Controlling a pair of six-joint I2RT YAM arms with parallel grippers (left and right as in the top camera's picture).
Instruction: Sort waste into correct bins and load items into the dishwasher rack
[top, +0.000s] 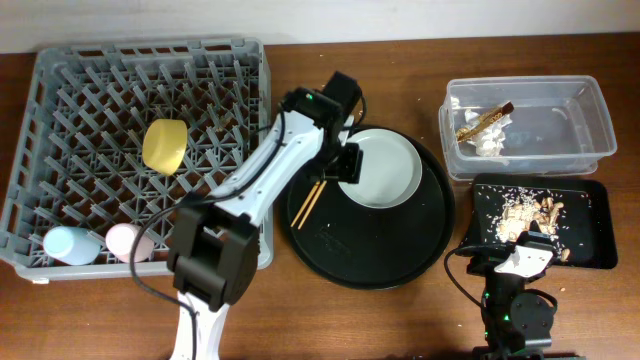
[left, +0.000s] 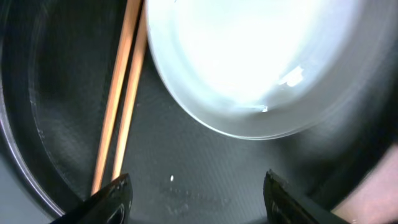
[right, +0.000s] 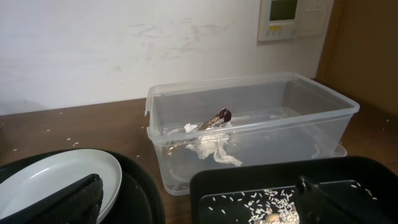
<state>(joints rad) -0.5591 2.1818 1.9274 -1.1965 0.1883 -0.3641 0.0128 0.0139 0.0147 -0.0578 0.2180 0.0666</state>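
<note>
- The left gripper hangs wide open and empty over the round black tray, just beside the plate and the chopsticks.
- The right gripper is open and empty near the black tray of food scraps.
- The tissue and wrapper lie in the clear tub.
- The bowl, blue cup and pink cup sit in the rack.
</note>
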